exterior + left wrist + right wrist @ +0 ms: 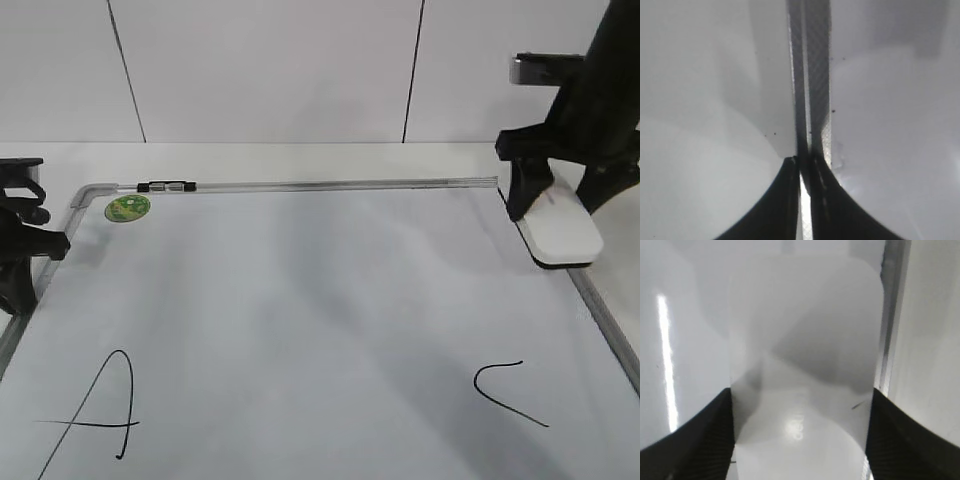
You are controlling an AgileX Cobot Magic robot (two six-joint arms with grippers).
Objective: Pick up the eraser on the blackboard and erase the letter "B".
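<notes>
Black and closed, our left gripper (22, 262) is sitting at the nine o'clock edge of the exterior view, its fingers pressed together over the left rail of the blackboard (300, 300). In the left wrist view the same gripper (802, 172) is showing its two dark fingertips (785, 200) meeting with nothing between them, right above the silver frame strip (812, 75) that is running toward twelve o'clock.

Moving rightward, we are seeing a round green magnet (127, 208) lying on the board near the eleven o'clock corner, and just beside it a small black clip (166, 186) sitting on the top rail. At seven o'clock the letter "A" (95, 410) is standing in black marker. The middle of the board is looking bare white to us, and we are finding no "B" there; whether it is hidden or gone we cannot tell. At five o'clock a curved "C" (505, 392) is lying with a slanted stroke trailing from it.

Further right, at two o'clock, the eraser (562, 232) is held up over the board's top right corner, above the right rail. Our right gripper (572, 190) is straddling it, one finger on each long side. In the right wrist view the eraser (805, 355) is filling the centre, with the gripper (800, 440) spread around it and its dark fingers (700, 435) holding both flanks.
</notes>
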